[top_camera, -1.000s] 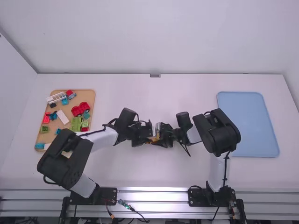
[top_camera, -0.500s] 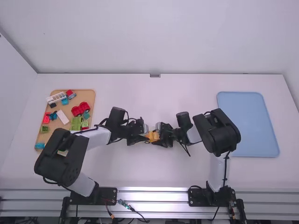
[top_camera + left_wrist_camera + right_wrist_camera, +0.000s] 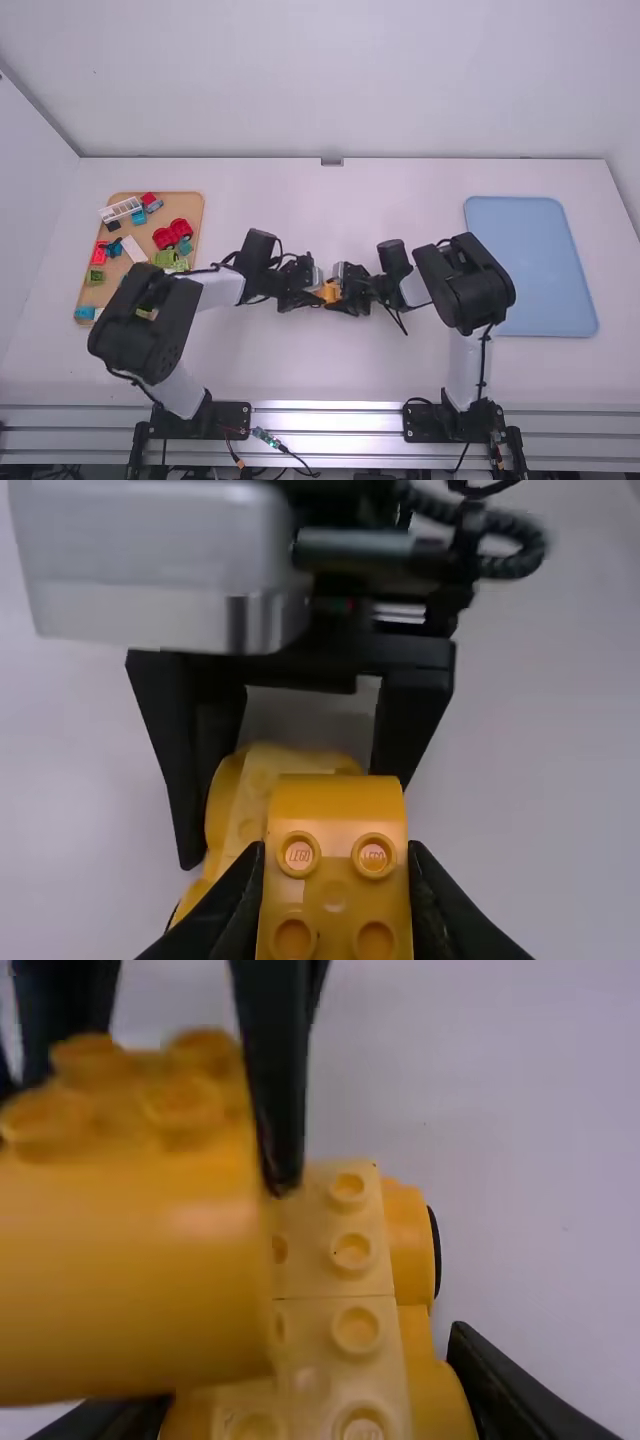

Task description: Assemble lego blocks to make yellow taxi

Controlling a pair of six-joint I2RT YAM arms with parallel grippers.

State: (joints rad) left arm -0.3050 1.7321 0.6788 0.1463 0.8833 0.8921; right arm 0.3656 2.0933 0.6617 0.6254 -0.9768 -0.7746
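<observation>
Over the middle of the tabletop, the left fingers grip the block, and the right fingers clasp the base. The base's long axis runs out from between the right fingers toward the left arm. The block overlaps its studded top from the left wrist's side; whether they touch, I cannot tell. Seating it likely calls for squaring the block to that stud line first

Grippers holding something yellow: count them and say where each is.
2: over the middle of the table, the left gripper, around a rounded block; facing it, the right gripper, around a studded base.
</observation>
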